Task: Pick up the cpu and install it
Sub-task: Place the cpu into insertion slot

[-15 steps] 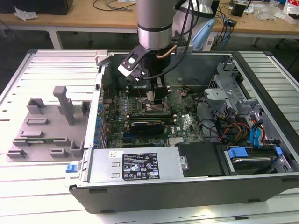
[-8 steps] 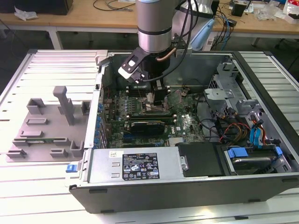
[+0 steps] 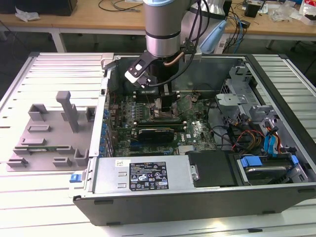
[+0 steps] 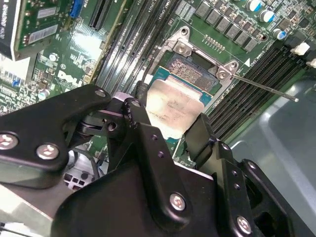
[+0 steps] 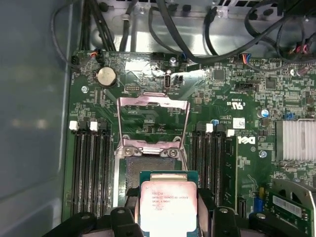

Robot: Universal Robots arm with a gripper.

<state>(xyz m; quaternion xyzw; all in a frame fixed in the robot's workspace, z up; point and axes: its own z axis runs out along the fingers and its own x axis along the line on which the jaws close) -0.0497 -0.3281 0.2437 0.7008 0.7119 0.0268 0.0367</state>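
The cpu (image 4: 175,106) (image 5: 168,205), a flat square chip with a silvery top on a green rim, sits between my gripper's (image 4: 171,112) (image 5: 168,200) black fingers (image 4: 143,116), which are shut on its two opposite edges. It hangs slightly tilted, close over the near part of the open socket (image 4: 193,74) (image 5: 148,168); whether it touches I cannot tell. The socket's metal load plate (image 5: 153,123) stands flipped open and its thin lever (image 4: 266,89) sticks out to the side. In the exterior view my arm (image 3: 163,29) reaches down into the open computer case (image 3: 197,205) over the motherboard.
Black memory slots (image 5: 91,168) (image 5: 212,163) flank the socket on both sides. A long black card (image 3: 155,132) lies across the board, with the power supply (image 3: 143,175) and drive bays (image 3: 261,168) along the case's near side. A grey fixture plate (image 3: 49,133) rests at the exterior view's left.
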